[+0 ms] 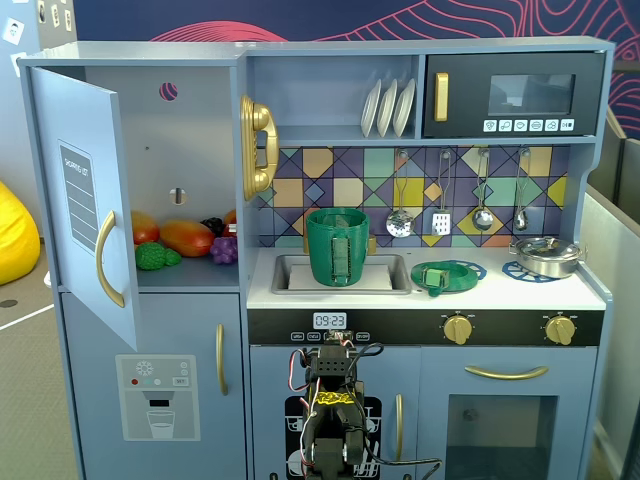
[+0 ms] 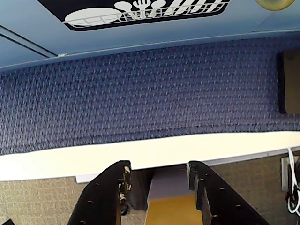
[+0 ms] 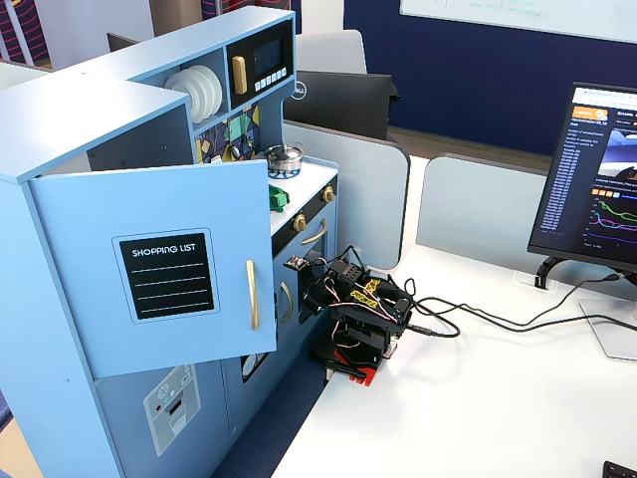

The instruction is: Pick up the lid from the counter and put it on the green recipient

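Resting on the white counter [image 1: 500, 290] of the toy kitchen, the lid [image 1: 447, 276] lies just right of the sink [image 1: 290, 275], where the green recipient [image 1: 338, 246] stands upright; in the other fixed view an open cupboard door [image 3: 164, 269] hides the recipient and all but a green sliver of the lid. The arm [image 3: 360, 317] sits folded low before the kitchen, and its gripper [image 2: 159, 180], cut off at the bottom edge of the wrist view, has its 2 fingers [image 2: 110, 190] spread apart with nothing between them, over tan carpet [image 2: 150, 93].

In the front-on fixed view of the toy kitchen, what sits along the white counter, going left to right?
green recipient standing in the sink → lid lying flat on the counter → silver metal pot on the far right burner.
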You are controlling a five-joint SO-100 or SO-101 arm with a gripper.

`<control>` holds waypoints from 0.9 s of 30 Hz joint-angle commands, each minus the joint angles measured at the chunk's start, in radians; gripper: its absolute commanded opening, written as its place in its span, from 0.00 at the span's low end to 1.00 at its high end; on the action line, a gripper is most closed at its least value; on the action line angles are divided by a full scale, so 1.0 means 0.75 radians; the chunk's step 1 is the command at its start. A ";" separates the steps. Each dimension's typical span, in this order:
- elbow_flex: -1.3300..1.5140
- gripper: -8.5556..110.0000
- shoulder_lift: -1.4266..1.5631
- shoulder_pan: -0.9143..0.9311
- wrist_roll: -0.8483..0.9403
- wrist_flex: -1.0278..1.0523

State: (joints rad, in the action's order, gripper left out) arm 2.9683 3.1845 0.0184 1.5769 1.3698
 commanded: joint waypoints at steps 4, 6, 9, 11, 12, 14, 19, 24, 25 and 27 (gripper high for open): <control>0.039 0.07 -0.006 0.027 -0.086 0.217; 0.039 0.07 -0.006 0.027 -0.086 0.217; 0.039 0.07 -0.006 0.027 -0.088 0.217; 0.039 0.07 -0.006 0.027 -0.088 0.217; 0.039 0.07 -0.006 0.027 -0.088 0.217; 0.039 0.07 -0.006 0.027 -0.088 0.217; 0.037 0.07 -0.008 0.022 -0.127 0.196; -0.094 0.07 -0.078 0.131 -0.104 -0.117; -0.166 0.07 -0.131 0.160 -0.086 -0.202; -0.317 0.07 -0.219 0.229 -0.031 -0.374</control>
State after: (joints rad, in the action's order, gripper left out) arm 2.9192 3.1201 0.1089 1.5156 1.2594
